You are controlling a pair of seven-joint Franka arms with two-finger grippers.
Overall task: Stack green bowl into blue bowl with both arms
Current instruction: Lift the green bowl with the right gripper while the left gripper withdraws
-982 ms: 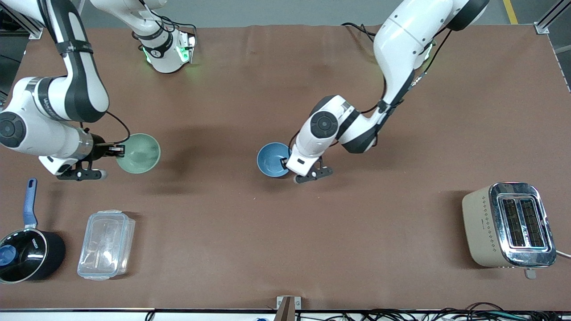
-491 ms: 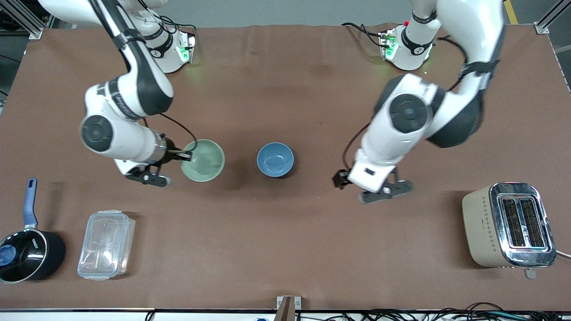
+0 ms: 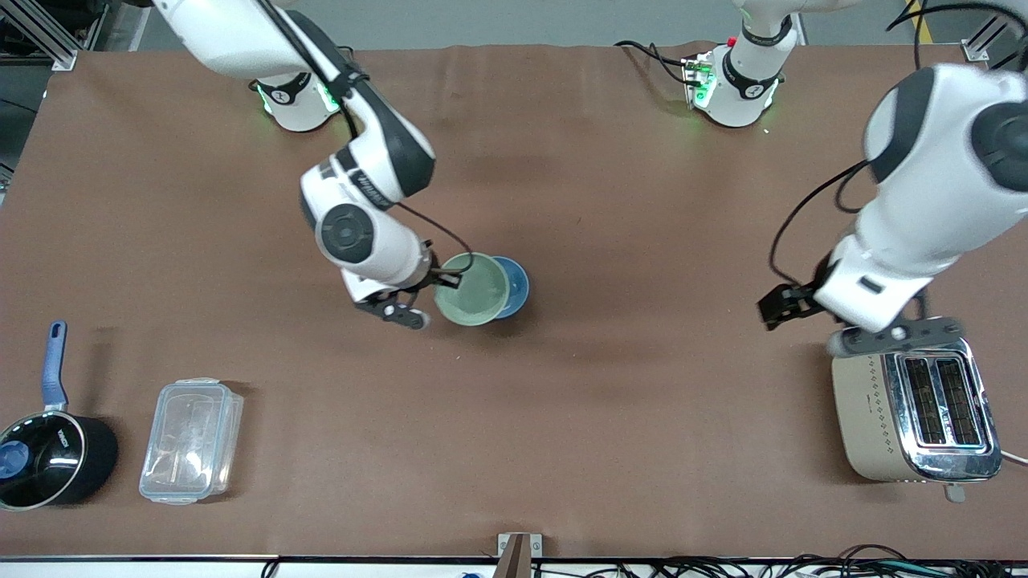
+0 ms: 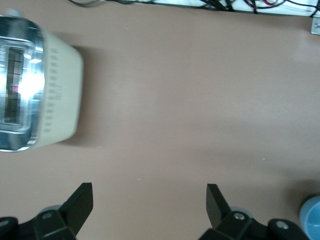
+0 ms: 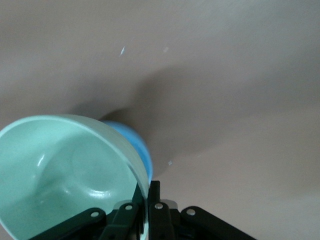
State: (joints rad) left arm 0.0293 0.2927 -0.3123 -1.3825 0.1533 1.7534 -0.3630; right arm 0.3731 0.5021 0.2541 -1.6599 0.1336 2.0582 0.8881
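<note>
My right gripper (image 3: 446,280) is shut on the rim of the pale green bowl (image 3: 471,289) and holds it in the air, overlapping the blue bowl (image 3: 514,285), which sits on the table mid-way between the arms. In the right wrist view the green bowl (image 5: 65,175) fills the lower part, its rim pinched at the right gripper (image 5: 146,192), and a sliver of the blue bowl (image 5: 137,145) shows under it. My left gripper (image 3: 783,305) is open and empty, up in the air beside the toaster; its jaws stand wide apart in the left wrist view (image 4: 149,202).
A beige and chrome toaster (image 3: 915,405) stands near the front camera at the left arm's end. A clear plastic box (image 3: 191,440) and a black saucepan with a blue handle (image 3: 48,449) sit at the right arm's end. The blue bowl's edge shows in the left wrist view (image 4: 311,217).
My right gripper has carried the green bowl toward the blue bowl and now overlaps it. My left gripper let go of the blue bowl and has drawn away to the toaster.
</note>
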